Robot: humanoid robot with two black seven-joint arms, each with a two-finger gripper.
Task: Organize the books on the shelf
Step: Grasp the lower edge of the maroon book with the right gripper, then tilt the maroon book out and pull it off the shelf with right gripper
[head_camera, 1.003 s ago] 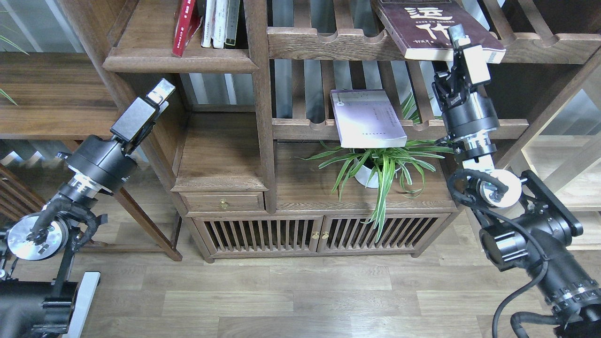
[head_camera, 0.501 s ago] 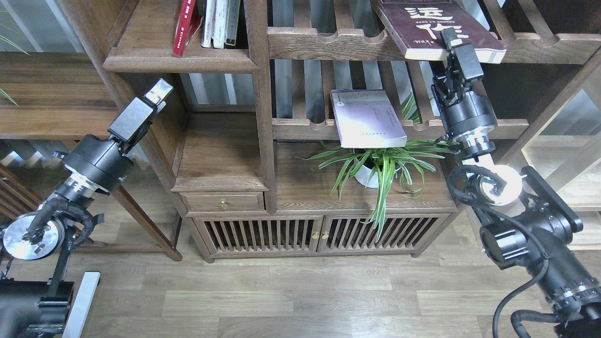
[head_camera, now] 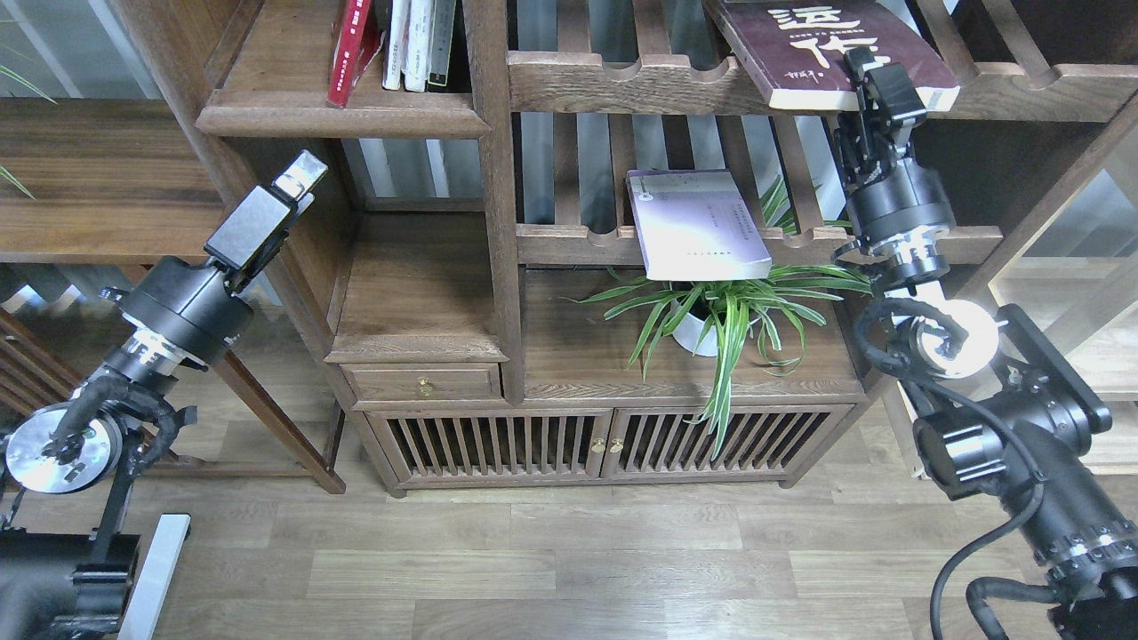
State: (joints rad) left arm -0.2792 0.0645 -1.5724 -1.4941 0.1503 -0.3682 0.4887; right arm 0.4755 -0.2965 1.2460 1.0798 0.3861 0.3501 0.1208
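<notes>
Reaching up at the right side of the head view, the robot's right gripper (head_camera: pixel 867 71) sits at the near lower corner of the dark maroon paperback with large white Chinese characters (head_camera: pixel 818 44), which lies flat and overhangs the upper slatted rack with a scalloped front rail (head_camera: pixel 622 80); the fingers overlap the book's pale page edge, but whether they clamp the book cannot be told from this angle. Below it, the pale lavender-white paperback (head_camera: pixel 698 222) rests tilted on the lower slatted rack (head_camera: pixel 569 242), its near end jutting past the rail above the green spider plant in a white pot (head_camera: pixel 720 311). On the solid dark-brown wooden shelf board with a rounded front edge (head_camera: pixel 342 116) at upper left, the red paperback (head_camera: pixel 351 49) leans to the right, against a few upright pale and dark books (head_camera: pixel 418 44) beside the post. The left gripper (head_camera: pixel 302 171) hangs in the air below and left of that board, touching nothing; its two fingers lie close together with no gap showing.
</notes>
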